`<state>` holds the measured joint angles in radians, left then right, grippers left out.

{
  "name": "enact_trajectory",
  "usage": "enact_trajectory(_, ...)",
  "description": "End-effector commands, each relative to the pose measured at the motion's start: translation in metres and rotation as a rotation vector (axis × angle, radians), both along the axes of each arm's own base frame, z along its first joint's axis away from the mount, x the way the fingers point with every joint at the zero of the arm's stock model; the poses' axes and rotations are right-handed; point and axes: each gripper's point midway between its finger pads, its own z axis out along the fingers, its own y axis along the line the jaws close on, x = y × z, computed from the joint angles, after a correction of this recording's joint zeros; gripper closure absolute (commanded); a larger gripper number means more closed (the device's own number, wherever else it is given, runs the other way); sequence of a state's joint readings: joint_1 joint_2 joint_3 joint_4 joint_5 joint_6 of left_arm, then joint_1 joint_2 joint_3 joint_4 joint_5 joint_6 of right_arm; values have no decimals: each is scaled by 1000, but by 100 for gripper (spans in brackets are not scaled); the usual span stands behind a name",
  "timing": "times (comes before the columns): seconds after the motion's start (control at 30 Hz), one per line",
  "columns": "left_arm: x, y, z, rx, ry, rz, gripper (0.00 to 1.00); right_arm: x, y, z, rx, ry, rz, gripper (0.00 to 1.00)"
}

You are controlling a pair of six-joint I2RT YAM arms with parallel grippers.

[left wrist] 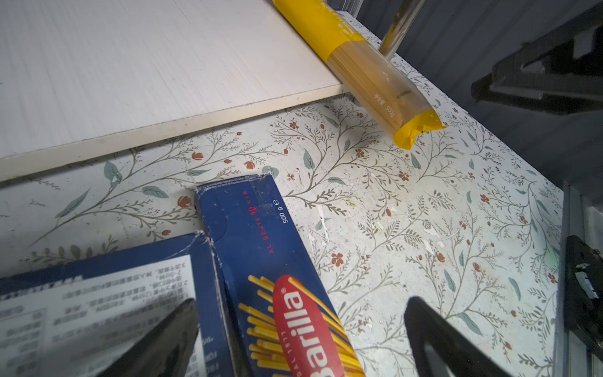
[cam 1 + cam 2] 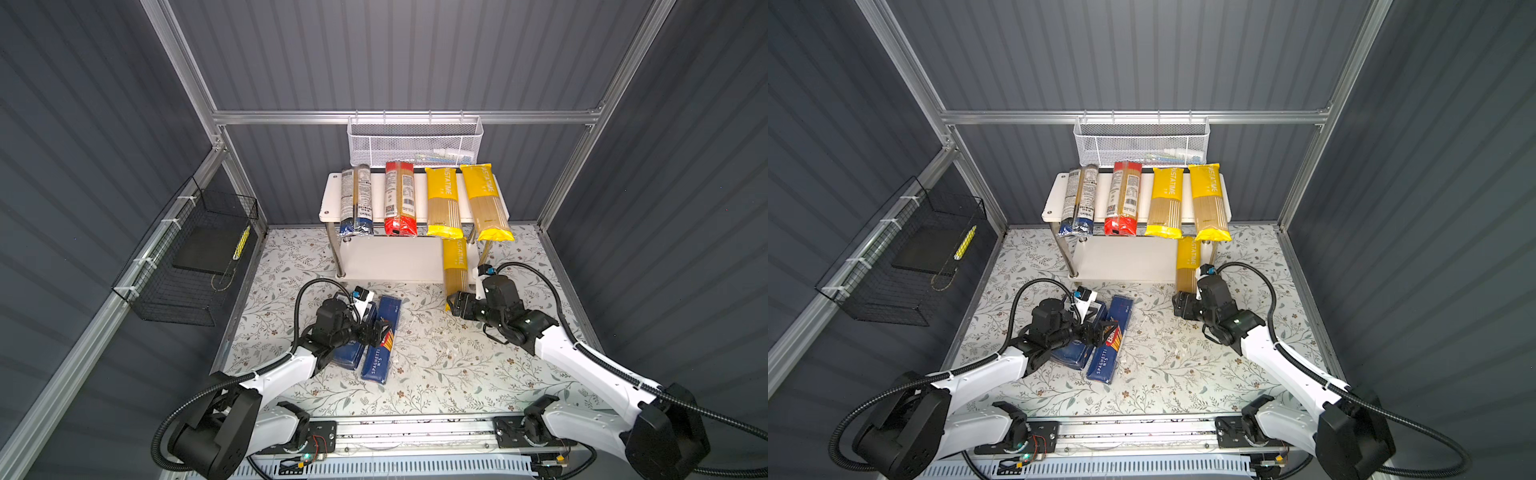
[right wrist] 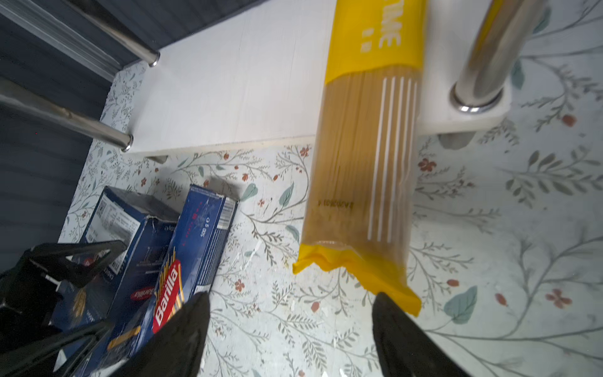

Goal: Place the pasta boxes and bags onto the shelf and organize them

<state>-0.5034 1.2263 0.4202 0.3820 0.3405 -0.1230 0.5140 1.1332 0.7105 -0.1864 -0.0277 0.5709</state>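
The shelf [image 2: 330, 195] stands at the back; its top board carries a dark blue-black bag [image 2: 355, 199], a red-ended bag [image 2: 400, 199] and two yellow bags [image 2: 444, 201]. A third yellow bag [image 3: 362, 163] lies on the lower board [image 2: 390, 259], with its near end sticking out over the table. My right gripper [image 3: 290, 297] is open above that end, with nothing between its fingers. The slim spaghetti box [image 1: 257, 235] and the wide box [image 1: 114, 293] lie side by side on the table. My left gripper [image 1: 301, 302] is open and hovers above the boxes.
A white mesh basket [image 2: 415, 141] hangs on the back rail above the shelf. A black wire basket [image 2: 195, 257] hangs on the left wall. A chrome shelf leg [image 3: 483, 65] stands right beside the third yellow bag. The table [image 2: 436, 365] has a floral cover.
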Motion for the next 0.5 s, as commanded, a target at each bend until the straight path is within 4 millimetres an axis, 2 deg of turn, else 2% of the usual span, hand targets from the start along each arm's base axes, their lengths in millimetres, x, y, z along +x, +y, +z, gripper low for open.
enact_trajectory(0.0,4,-4,11,1,-36,-14,1,-14,10,-15,36,57,44,20)
enact_trajectory(0.17,4,-4,10,2,-34,-14,1,-16,19,-25,51,59,74,20)
enact_trajectory(0.47,3,-4,11,2,-36,-13,1,-1,29,-34,56,40,89,18)
